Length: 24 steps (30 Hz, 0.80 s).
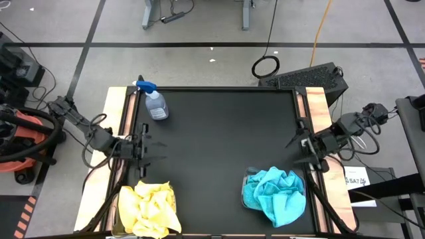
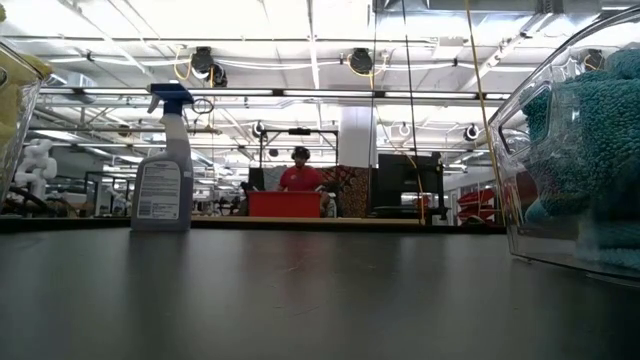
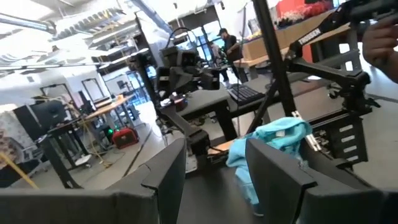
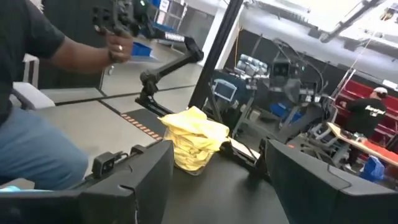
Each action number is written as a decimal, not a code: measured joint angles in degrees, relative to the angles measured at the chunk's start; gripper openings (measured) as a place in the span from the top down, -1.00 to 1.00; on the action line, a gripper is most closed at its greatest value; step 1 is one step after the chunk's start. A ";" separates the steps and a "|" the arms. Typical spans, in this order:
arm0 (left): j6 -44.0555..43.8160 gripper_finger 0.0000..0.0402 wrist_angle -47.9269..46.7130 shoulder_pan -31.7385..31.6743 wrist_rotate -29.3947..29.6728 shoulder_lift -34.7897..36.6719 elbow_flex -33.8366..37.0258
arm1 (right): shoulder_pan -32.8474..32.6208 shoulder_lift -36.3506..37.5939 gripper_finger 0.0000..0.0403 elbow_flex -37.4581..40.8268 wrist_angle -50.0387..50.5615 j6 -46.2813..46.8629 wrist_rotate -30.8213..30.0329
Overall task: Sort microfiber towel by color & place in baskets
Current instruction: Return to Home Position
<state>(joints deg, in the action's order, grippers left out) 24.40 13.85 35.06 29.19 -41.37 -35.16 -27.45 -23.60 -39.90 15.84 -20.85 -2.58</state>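
Note:
A heap of yellow microfiber towels (image 1: 147, 208) fills the clear basket (image 1: 119, 229) at the table's near left; it also shows in the right wrist view (image 4: 194, 144). Turquoise towels (image 1: 275, 194) fill the other clear basket (image 1: 247, 200) at the near right, seen close in the low view (image 2: 590, 140) and from the left wrist (image 3: 273, 140). My left gripper (image 1: 151, 147) stands open at the table's left edge, level, pointing inward, with nothing between its fingers (image 3: 214, 180). My right gripper (image 1: 297, 145) stands open at the right edge, likewise empty (image 4: 214, 177).
A clear spray bottle with a blue trigger (image 1: 153, 101) stands upright at the table's far left, also in the low view (image 2: 165, 165). The black mat (image 1: 219, 139) lies between the arms. A person (image 4: 37, 81) holding a device shows beyond the table.

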 joint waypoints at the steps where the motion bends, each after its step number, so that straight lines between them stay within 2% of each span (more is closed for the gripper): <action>1: 0.00 0.12 0.35 -0.66 -0.45 1.24 1.13 | -0.01 0.82 -0.22 0.00 0.66 0.02 -0.02; 6: -1.97 0.12 4.07 -3.22 -0.93 8.79 9.25 | -0.01 4.45 -0.22 2.60 0.92 0.51 -0.56; 15: -4.82 0.12 14.64 -5.35 0.72 21.20 26.19 | 1.02 11.45 -0.22 11.20 -5.92 -0.71 -2.13; 20: -5.69 0.12 15.23 -5.48 2.97 27.76 31.33 | 2.85 17.28 -0.22 14.14 -7.58 -0.51 -2.58; 24: -5.68 0.12 14.68 -5.48 4.02 32.03 33.96 | 3.64 21.96 -0.22 16.97 -8.41 0.12 -5.29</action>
<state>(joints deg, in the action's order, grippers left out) 18.72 28.53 29.58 33.21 -9.34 -1.20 -23.81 -1.63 -22.93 7.43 -20.73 -7.86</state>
